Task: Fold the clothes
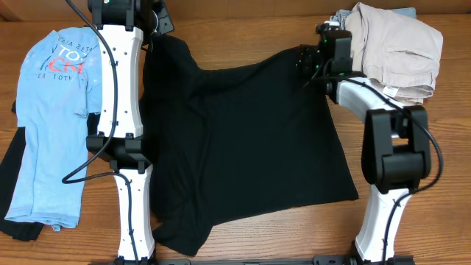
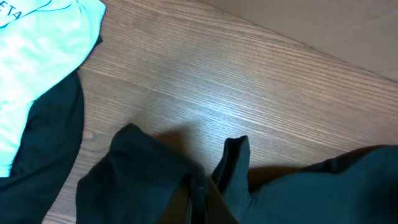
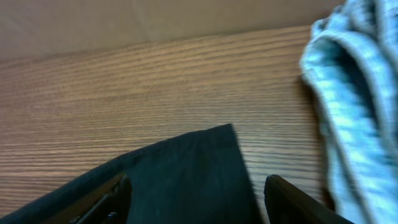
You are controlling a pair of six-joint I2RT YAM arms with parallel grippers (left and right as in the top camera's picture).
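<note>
We find the black T-shirt spread across the middle of the table, mostly flat, its far edge toward the two arm heads and its near hem rumpled on the left. The left gripper sits at the shirt's far-left corner. In its wrist view dark cloth bunches up on either side of the fingers, so we judge it closed on a pinch of that corner, though the fingers themselves barely show. The right gripper is at the far-right corner with its fingers spread wide, the shirt's pointed corner lying flat on the wood between them. It is positioned to take hold, we think, but grips nothing. One far corner for each arm makes sense, since the two arms could then lift that edge evenly and carry it over in a straight fold. The light blue T-shirt lies off to the left on a dark garment, and a beige garment is heaped at the far right. Both are clear of the working area, though a pale blue denim garment lies near the right fingers and could snag.
</note>
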